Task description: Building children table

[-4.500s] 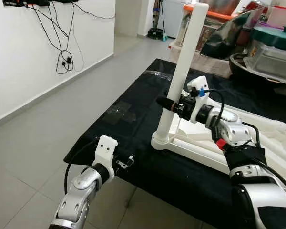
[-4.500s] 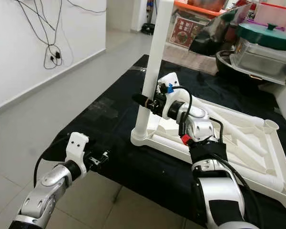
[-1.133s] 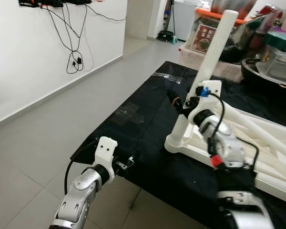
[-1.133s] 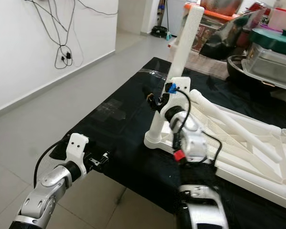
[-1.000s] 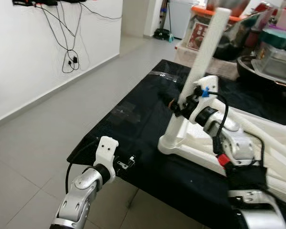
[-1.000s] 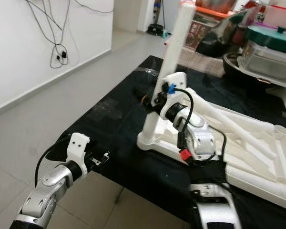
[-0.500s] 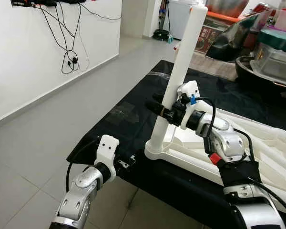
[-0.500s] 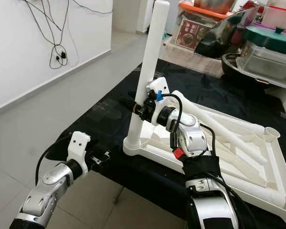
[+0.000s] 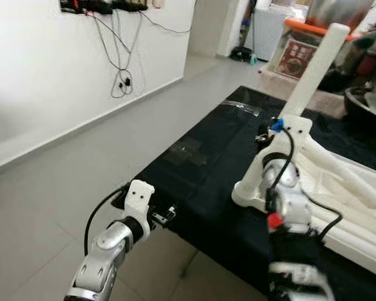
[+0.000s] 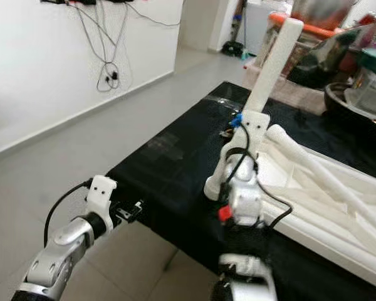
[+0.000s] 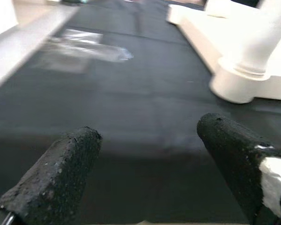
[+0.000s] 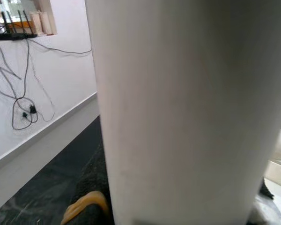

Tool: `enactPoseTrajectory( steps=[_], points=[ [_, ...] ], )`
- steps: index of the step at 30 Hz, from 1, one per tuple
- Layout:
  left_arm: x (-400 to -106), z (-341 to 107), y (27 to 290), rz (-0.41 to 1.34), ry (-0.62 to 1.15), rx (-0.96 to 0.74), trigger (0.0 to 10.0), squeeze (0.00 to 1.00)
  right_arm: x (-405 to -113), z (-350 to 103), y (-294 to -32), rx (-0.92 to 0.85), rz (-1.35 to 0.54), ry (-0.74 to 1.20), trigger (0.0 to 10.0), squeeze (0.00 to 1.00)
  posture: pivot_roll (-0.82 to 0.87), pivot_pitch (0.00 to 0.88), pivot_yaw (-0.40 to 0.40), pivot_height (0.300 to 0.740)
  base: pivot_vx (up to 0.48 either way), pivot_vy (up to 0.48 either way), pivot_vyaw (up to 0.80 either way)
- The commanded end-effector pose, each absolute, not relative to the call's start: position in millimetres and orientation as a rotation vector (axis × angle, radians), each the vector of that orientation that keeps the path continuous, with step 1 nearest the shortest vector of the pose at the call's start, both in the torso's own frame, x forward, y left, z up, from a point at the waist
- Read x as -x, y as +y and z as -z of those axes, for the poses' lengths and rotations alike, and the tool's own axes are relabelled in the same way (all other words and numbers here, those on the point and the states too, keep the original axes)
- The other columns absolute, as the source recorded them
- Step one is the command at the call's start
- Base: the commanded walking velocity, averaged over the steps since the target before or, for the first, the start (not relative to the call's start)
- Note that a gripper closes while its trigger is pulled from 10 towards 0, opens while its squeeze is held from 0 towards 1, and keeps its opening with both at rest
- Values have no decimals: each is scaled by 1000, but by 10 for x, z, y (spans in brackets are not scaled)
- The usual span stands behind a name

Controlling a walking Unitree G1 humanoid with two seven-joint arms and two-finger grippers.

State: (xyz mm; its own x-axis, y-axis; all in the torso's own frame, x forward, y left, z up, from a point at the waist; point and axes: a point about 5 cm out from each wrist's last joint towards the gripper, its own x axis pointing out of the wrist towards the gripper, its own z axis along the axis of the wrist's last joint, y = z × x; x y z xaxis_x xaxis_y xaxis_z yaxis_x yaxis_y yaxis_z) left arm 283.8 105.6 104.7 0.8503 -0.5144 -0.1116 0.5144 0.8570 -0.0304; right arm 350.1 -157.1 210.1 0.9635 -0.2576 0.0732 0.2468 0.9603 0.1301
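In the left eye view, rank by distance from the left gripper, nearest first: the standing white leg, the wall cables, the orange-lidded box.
1. Standing white leg: ahead and to the right of the left gripper, on the black mat.
2. Wall cables: ahead and slightly left, hanging on the white wall.
3. Orange-lidded box: farthest, at the back right beyond the mat.

Right wrist view mostly blocked by white table leg (image 9: 313, 72), head views motion-blurred, tabletop (image 10: 338, 188) cut off at right edge

Home: tiled floor (image 9: 62, 188), storage boxes (image 9: 294, 53).
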Motion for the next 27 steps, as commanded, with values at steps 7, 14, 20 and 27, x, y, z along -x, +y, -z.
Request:
enactPoseTrajectory(
  steps=[7,14,20,27],
  points=[
    [-2839,-1035,1019,551,128,12,10000,0,-3559,-2043,-1520,-101,294,-21,10000,0,12,0,-143,740,0,0,0],
    [-2824,-1026,1018,554,132,12,10000,0,-3599,-2117,-1492,-146,135,-54,10000,1000,20,0,-148,740,0,0,0],
    [-2846,-1045,1041,549,127,11,10000,0,-3711,-2365,-1507,-112,-178,-151,10000,0,20,0,-143,740,0,0,0],
    [-2862,-1052,1028,552,123,10,10000,0,-3663,-2564,-1463,111,-745,-203,10000,0,19,0,-140,740,0,0,0]
  ],
)
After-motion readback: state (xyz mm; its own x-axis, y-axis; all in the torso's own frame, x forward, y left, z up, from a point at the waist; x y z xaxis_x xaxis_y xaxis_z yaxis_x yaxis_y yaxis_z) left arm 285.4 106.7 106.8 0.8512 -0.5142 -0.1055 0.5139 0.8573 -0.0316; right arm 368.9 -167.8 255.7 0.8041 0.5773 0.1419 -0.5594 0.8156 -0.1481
